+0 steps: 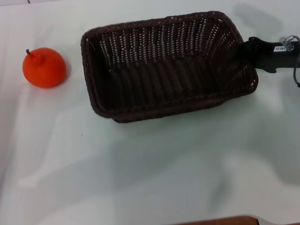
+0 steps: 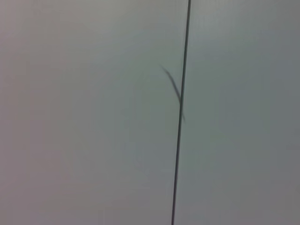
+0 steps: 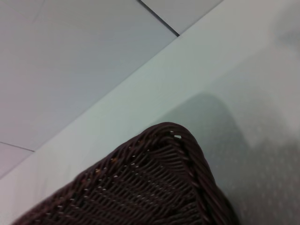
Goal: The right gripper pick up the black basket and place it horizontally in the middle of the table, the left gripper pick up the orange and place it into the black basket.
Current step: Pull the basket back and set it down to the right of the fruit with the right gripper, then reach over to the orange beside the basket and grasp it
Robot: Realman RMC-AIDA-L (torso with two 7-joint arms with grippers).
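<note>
The black basket [image 1: 159, 51] is in the upper middle of the head view, its long side running left to right and its opening tilted toward me, empty inside. A broad soft shadow lies on the table [image 1: 140, 178] below it. My right gripper [image 1: 244, 50] reaches in from the right and grips the basket's right rim. The right wrist view shows a rounded corner of the basket [image 3: 154, 187] close up. The orange [image 1: 44, 68] sits on the table to the left of the basket, apart from it, stem up. My left gripper is out of view.
The table's far edge [image 3: 140, 93] shows in the right wrist view, with grey floor tiles [image 3: 70, 56] beyond it. A brown strip [image 1: 225, 220] runs along the table's near edge. The left wrist view shows only a plain pale surface crossed by a thin dark line [image 2: 180, 117].
</note>
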